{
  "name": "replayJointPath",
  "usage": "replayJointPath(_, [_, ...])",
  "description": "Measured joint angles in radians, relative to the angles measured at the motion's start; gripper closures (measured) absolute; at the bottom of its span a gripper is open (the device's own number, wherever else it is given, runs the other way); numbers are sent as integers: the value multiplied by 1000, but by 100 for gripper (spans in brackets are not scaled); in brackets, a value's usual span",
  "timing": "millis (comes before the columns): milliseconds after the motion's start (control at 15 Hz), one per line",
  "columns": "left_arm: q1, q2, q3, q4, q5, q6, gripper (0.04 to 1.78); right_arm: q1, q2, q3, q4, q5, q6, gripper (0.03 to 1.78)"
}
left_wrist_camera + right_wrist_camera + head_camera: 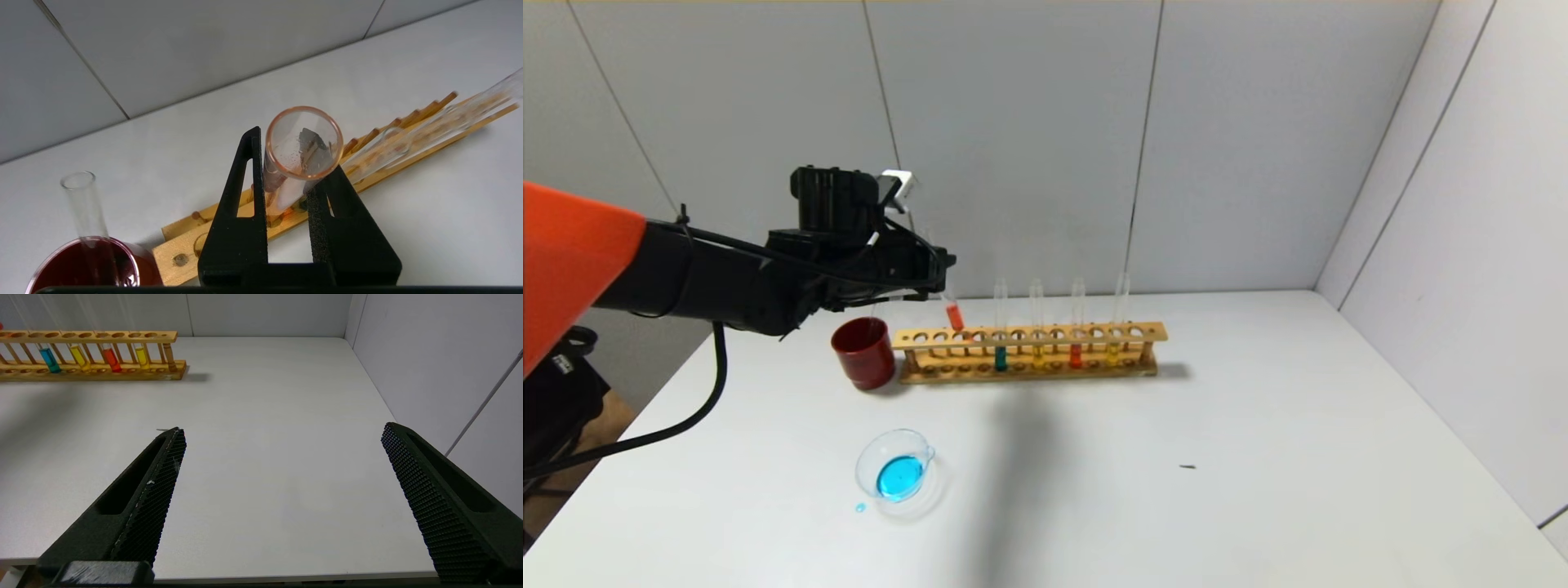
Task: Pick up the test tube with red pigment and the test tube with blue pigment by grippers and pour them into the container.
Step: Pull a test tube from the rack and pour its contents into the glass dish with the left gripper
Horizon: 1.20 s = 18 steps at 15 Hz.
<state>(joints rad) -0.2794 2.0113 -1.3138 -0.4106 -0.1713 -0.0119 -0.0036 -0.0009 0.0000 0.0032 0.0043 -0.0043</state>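
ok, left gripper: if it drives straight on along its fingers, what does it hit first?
Probably the back wall: the left gripper, shut on the red-pigment tube, points over the wooden rack toward it. Depth is unclear.

Four tubes stand in one rack (1029, 353): one blue (1001, 357), two yellow (1037, 353), one red (1076, 354). A fifth tube (953, 314) hangs above. One cup (863, 353), one dish (894, 465).

Left gripper (294, 163) raised, fingers clamped; right gripper (282, 437) fingers spread wide.
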Motion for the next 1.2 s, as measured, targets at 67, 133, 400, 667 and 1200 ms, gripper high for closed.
replayJointPath(67, [3,-18,0,0,0,0,149,0,0,0,0,0,0,6])
replayJointPath(133, [5,-37,0,0,0,0,149,1,0,0,0,0,0,6])
replayJointPath(400, [13,-109,8,-1,0,14,149,0,0,0,0,0,0,6])
replayJointPath(667, [86,-186,127,-11,-26,157,149,0,0,0,0,0,0,6])
replayJointPath(1200, [254,-381,451,-3,-466,484,149,0,0,0,0,0,0,6])
